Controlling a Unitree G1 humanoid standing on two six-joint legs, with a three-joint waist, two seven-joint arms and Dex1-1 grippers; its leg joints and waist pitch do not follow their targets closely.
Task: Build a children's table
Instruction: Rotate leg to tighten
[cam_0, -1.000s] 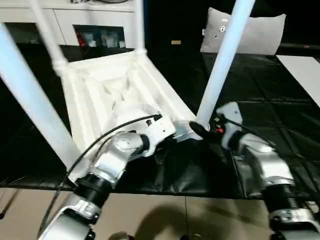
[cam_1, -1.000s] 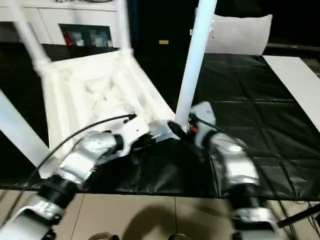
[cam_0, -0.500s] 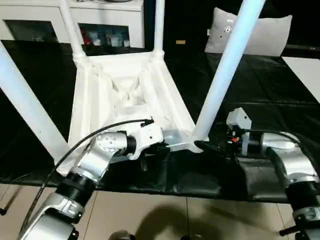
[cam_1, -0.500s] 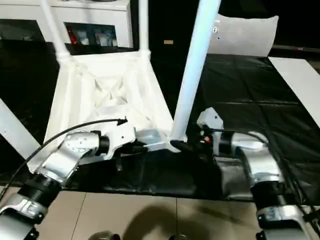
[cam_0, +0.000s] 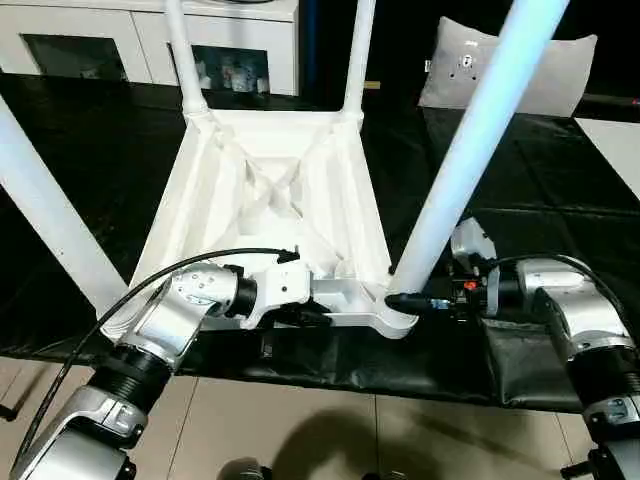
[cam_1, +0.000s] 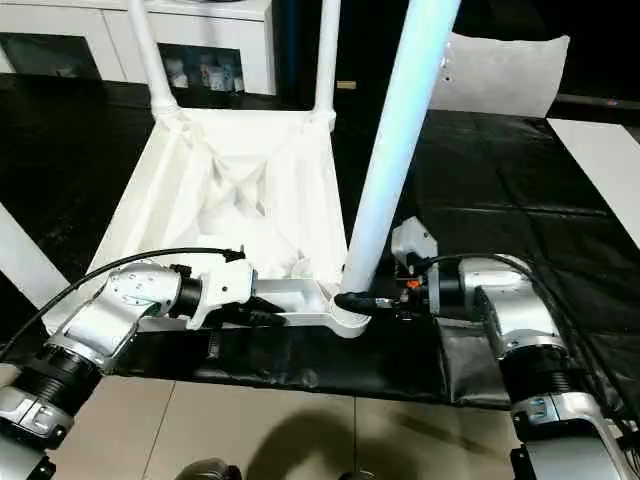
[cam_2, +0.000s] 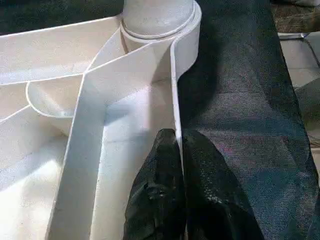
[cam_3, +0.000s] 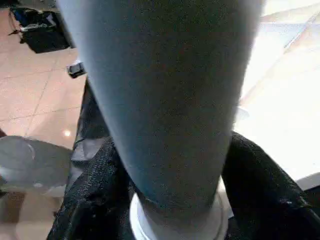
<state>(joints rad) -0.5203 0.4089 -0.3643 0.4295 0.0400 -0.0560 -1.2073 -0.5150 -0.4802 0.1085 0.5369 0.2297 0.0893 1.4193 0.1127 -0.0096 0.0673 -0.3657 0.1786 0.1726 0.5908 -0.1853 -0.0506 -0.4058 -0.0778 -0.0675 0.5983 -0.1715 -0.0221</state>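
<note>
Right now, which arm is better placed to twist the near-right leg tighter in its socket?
Right, probably. The right tool has a finger on each side of the near-right leg at its base; the left tool is pinched shut on the tabletop rim.

Left tool (cam_2: 180, 150) pinched shut; right tool (cam_3: 165, 165) clamped.

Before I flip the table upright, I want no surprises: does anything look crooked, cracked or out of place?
Nothing stands out. The table lies upside down on the black mat, all four legs seated in their corner sockets, none visibly crooked or cracked.
</note>
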